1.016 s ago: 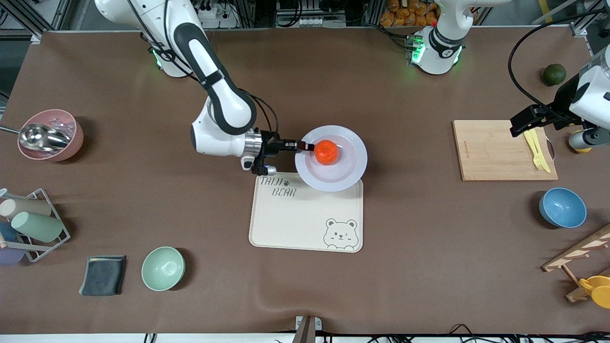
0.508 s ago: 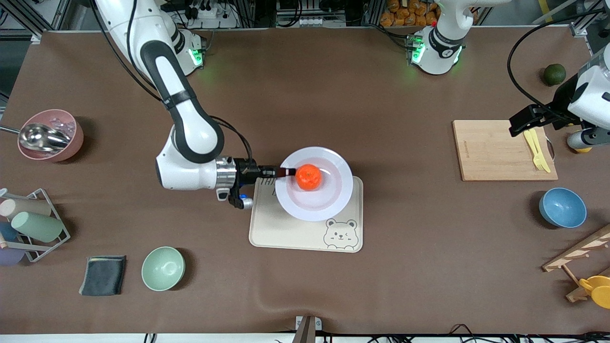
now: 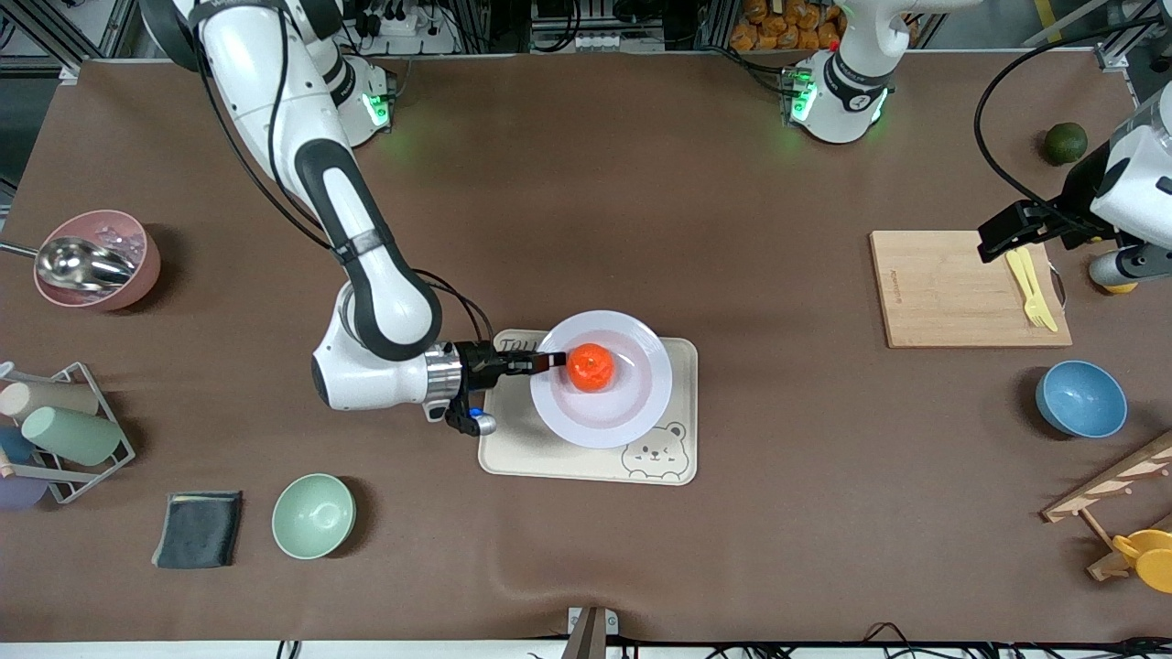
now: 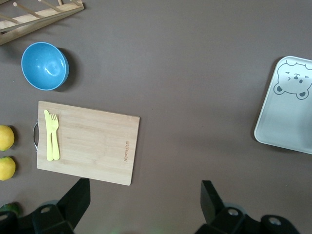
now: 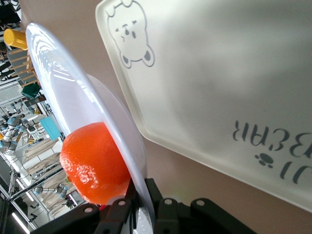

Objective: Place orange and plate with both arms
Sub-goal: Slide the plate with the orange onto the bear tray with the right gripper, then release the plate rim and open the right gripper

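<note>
The right gripper (image 3: 547, 362) pinches the rim of the plate (image 3: 632, 412), holding it over the bear tray (image 3: 682, 403), apparently not touching. The orange (image 3: 591, 367) sits on the plate. The left gripper (image 4: 144, 207) waits wide open above the cutting board (image 3: 943, 293).

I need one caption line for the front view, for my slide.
Right gripper carries the plate with the orange over the bear tray; left gripper waits open.

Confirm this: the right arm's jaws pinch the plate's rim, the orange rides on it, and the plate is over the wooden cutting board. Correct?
Not quite. The plate with the orange is over the cream bear tray, not the cutting board; the front view shows it. The right gripper does pinch the rim.
</note>
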You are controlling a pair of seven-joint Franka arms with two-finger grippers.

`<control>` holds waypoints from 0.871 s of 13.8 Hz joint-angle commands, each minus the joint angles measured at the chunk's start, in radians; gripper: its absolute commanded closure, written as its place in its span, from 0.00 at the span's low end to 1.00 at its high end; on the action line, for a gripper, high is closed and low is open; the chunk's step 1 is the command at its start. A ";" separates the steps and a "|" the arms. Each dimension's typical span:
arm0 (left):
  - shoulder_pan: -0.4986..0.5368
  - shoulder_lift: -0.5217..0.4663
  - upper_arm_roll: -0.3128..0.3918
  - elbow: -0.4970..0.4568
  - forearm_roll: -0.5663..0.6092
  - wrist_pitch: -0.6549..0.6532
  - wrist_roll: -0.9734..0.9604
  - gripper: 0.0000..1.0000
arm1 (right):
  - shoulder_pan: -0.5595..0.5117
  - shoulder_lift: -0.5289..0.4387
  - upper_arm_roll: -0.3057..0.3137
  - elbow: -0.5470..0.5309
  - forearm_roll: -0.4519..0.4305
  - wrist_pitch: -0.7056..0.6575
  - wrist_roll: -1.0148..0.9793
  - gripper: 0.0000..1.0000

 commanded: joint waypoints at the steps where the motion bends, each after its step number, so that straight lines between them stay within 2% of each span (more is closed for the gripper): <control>1: -0.002 0.001 0.000 0.008 -0.021 -0.013 -0.003 0.00 | -0.026 0.074 0.015 0.087 -0.025 -0.037 0.017 1.00; 7: -0.005 0.004 -0.008 0.008 -0.024 -0.004 -0.006 0.00 | -0.035 0.139 0.017 0.087 -0.018 -0.031 -0.133 1.00; 12: 0.002 0.005 -0.009 0.004 -0.025 0.001 0.000 0.00 | -0.032 0.152 0.017 0.102 -0.015 -0.017 -0.149 1.00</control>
